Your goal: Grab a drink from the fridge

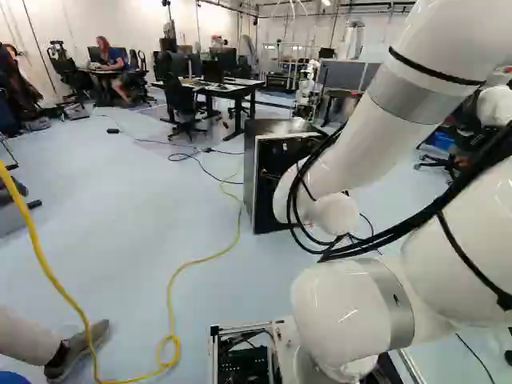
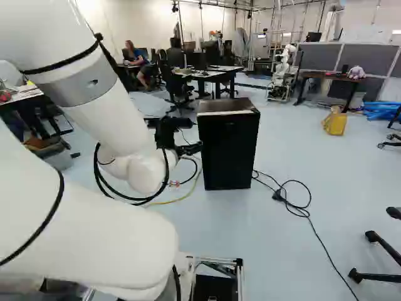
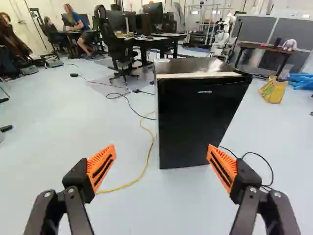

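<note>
In the right base view my gripper [image 2: 195,136] shows beside the left edge of the black fridge [image 2: 229,150], beyond the arm's white wrist. The wrist view has the gripper [image 3: 161,152] wide open, its orange pads apart and nothing between them. Ahead of it stands the fridge [image 3: 201,117], upright on the floor, its dark front panel facing the gripper and looking closed. In the left base view the arm covers part of the fridge [image 1: 260,180] and hides the gripper. No drink is visible.
A yellow cable [image 1: 170,296] runs over the floor to the fridge's left. A black cord [image 2: 301,210] lies looped at its right. Behind are desks [image 2: 216,74] and office chairs, with another robot [image 2: 282,72]. A foot [image 1: 76,352] is near the base.
</note>
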Controlling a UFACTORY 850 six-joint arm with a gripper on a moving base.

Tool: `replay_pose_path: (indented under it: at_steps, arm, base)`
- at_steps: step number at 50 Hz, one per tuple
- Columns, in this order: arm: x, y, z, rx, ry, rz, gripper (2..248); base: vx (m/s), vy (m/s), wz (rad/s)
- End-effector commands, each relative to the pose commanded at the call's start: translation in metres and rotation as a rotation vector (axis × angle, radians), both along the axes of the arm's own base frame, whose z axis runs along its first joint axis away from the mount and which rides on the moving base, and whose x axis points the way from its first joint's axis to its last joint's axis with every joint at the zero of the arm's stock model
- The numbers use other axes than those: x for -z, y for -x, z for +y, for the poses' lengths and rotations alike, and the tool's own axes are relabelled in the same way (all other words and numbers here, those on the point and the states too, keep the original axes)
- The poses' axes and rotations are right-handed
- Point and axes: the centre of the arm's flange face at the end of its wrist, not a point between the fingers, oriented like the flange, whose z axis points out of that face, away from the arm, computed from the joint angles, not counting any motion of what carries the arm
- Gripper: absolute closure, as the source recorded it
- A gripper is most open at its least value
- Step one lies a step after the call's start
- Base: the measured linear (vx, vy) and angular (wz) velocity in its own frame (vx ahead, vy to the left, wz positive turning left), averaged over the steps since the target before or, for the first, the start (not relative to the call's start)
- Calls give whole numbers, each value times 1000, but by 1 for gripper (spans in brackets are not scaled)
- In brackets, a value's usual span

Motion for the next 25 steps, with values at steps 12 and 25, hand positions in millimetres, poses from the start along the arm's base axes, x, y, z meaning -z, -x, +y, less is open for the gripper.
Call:
replay_pose_path:
  at_steps: [12,25]
  arm:
    - [0,0,0,0,0,0,3]
    - [0,0,0,0,0,0,3]
  base:
    - [0,0,0]
    - [0,0,0]
